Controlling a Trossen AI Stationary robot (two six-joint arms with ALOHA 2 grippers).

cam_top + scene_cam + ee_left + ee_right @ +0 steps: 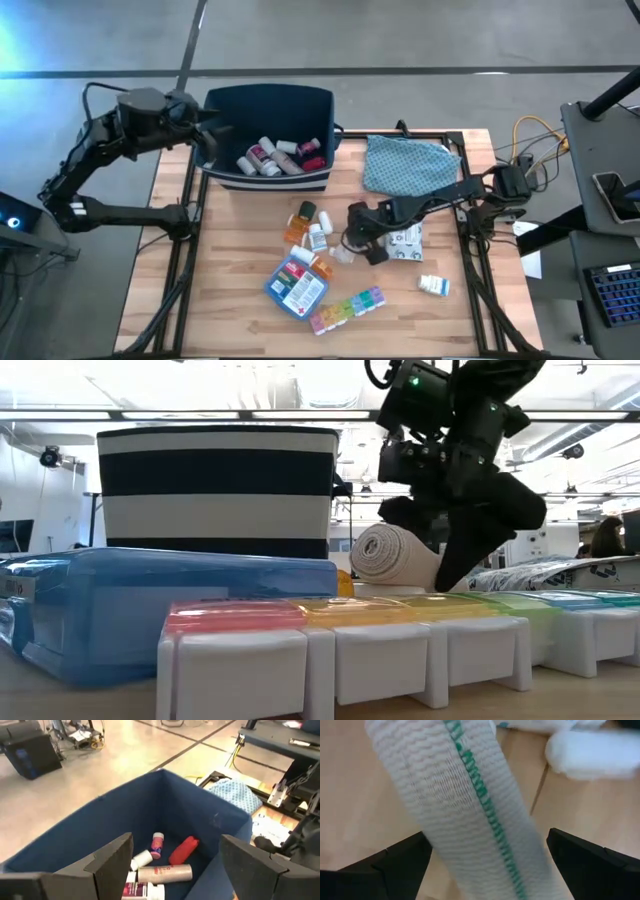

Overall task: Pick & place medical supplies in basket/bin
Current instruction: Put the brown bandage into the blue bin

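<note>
Left gripper (218,128) is raised over the left rim of the navy bin (270,100), fingers spread wide with nothing between them. The bin stands at the far centre of the table (200,300) and holds several bottles, among them a red item (183,850) and a white bottle with pink label (157,843). Just in front of the bin lie an orange pill bottle (301,222) and a white bottle (318,238); nearer the front edge, the blue first-aid pouch (297,285) and rainbow pill organizer (346,308). Right gripper (364,243) is low at table centre, fingers set wide either side of the bandage roll (470,805), which lies on the wood; contact cannot be confirmed. The wipes packet (406,243) lies just beside it. The teal cloth pouch (405,162) lies behind, and a small white bottle (433,285) sits toward the right front
</note>
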